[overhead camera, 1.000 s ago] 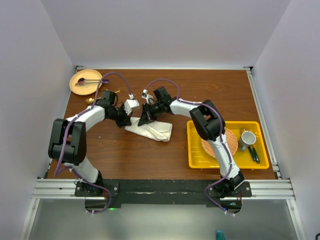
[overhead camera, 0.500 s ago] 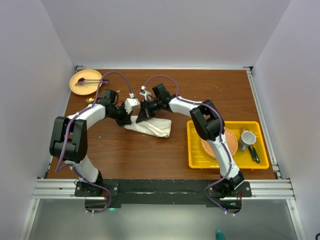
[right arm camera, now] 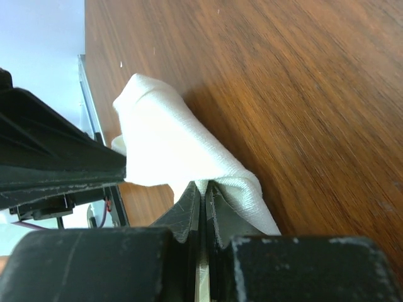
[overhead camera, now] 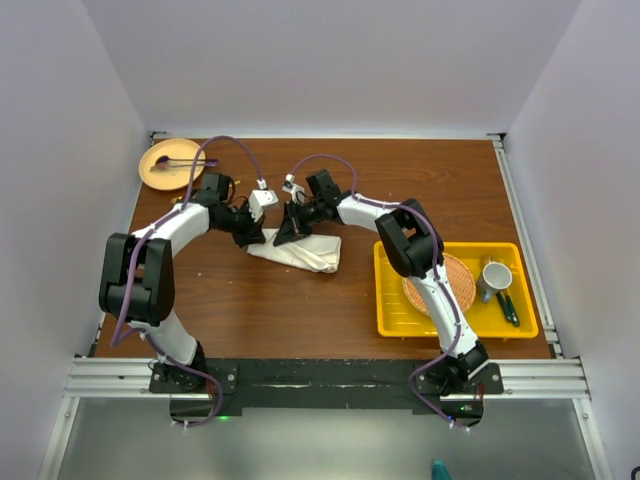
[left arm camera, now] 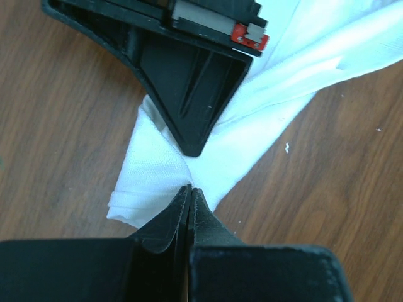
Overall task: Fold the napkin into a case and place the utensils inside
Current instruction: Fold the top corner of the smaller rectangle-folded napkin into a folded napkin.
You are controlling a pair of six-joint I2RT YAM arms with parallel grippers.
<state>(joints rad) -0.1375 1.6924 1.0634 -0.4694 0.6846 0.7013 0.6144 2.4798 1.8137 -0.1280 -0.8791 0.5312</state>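
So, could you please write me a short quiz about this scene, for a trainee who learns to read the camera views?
1. True or false: the napkin lies on the table, outside the yellow tray.
2. What is the left gripper shut on? A: the napkin. B: a mug. C: nothing.
3. Fill in the missing word: the purple utensil lies on the tan ____ at the far left corner.

Key: 1 true. 2 A. 3 plate.
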